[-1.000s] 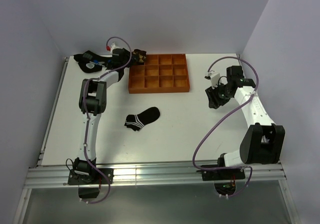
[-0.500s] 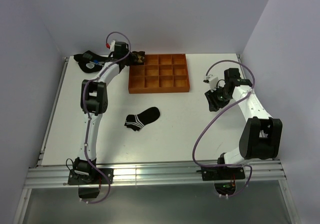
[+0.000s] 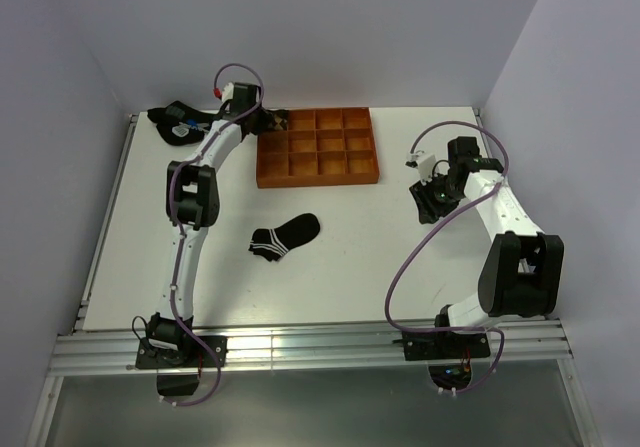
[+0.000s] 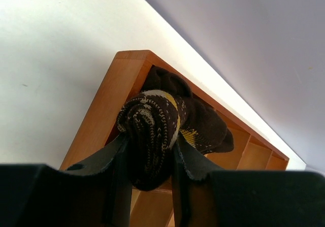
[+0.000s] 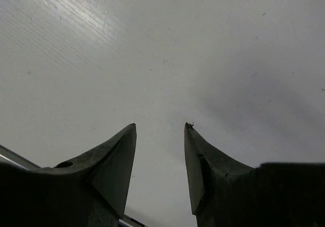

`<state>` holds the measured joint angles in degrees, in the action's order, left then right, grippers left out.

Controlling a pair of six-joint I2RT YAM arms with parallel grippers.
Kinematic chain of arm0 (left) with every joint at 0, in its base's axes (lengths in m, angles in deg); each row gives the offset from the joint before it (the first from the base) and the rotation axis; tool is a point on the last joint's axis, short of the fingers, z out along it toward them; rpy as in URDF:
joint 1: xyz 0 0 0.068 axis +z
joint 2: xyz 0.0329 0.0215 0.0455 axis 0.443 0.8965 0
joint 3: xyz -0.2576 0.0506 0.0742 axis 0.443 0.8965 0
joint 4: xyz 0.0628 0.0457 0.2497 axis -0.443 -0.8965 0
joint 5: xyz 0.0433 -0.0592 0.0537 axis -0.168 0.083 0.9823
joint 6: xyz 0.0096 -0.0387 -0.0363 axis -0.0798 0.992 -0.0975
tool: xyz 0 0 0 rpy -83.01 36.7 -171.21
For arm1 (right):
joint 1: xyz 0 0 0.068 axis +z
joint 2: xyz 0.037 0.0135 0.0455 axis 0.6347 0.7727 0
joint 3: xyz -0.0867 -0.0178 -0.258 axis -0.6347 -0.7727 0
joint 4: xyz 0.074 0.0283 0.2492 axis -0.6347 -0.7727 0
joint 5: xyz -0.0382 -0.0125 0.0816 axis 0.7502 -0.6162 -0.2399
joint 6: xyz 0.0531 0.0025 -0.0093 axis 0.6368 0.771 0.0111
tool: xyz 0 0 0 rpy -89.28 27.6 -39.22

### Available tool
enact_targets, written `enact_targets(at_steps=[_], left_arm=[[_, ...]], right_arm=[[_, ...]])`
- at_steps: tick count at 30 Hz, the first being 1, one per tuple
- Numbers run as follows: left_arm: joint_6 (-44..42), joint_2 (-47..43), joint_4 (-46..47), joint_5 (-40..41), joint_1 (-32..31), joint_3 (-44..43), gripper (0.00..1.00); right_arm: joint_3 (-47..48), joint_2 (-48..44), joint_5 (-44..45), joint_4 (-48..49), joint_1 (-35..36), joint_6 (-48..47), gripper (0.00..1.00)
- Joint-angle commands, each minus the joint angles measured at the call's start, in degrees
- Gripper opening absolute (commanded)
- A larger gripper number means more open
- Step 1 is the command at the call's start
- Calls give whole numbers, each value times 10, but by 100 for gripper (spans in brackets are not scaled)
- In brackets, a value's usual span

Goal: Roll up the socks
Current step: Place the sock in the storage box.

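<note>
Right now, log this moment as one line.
left gripper: shut on rolled brown argyle sock, at orange compartment tray corner | right gripper: open | black striped ankle sock: unrolled

The left gripper (image 3: 266, 120) has kept the rolled brown sock (image 4: 151, 128) over the tray's far-left corner compartment; the right arm (image 3: 497, 212) edged slightly trayward.

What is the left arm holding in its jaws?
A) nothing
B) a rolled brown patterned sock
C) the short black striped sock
B: the left wrist view shows the rolled brown patterned sock pinched between the left jaws at the corner of the orange tray.
</note>
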<state>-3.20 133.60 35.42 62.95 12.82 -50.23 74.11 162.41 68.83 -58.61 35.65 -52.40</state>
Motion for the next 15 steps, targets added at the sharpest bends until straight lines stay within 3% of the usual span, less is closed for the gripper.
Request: enact_targets(at_steps=[1,15], left_arm=[[-25,32,-103,43,1,-15,0],[-87,25,-192,77,4,17,0]], right_arm=[[3,-6,6,-7,-3,-11,50],[-22,-24,18,-8,-4,-24,49]])
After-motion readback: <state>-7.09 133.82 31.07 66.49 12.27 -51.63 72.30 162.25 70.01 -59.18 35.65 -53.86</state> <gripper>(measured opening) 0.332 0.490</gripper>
